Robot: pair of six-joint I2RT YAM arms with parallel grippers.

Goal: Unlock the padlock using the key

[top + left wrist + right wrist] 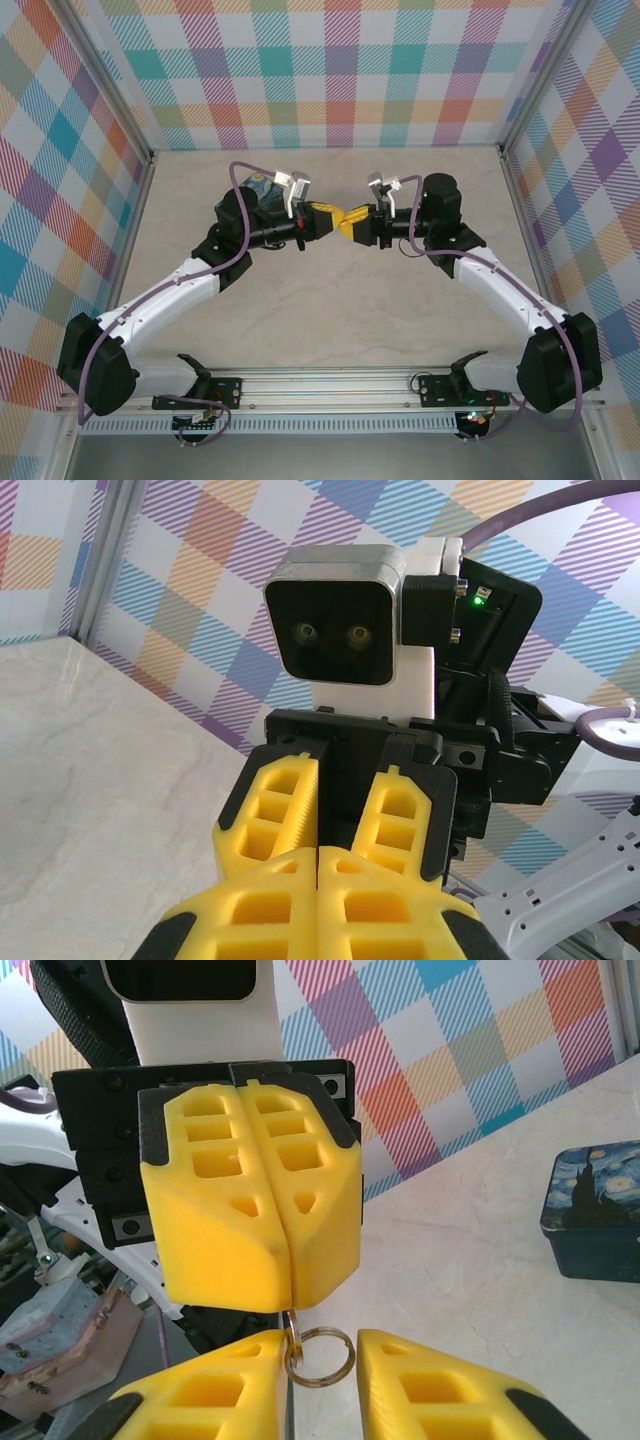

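– Pinching the key [293, 1321]?
– Yes: left gripper [290, 1298], ribbed yellow fingers pressed together on its thin metal end; a round wire ring [319, 1357] hangs at 6 o'clock.
– Right gripper [320, 1345]?
– Spread either side of the ring. Painted rectangular tin [595, 1210] at 3 o'clock.

Counting 2 arms [170, 290], 2 grippers: L gripper [318, 900], R gripper [335, 810]; 1 blue painted tin [595, 1210], 1 key [293, 1322], 1 metal ring [345, 1368].

Robot lab cell: plaid screen walls [340, 70], aluminium rail [330, 385], marble-look tabletop [330, 320].
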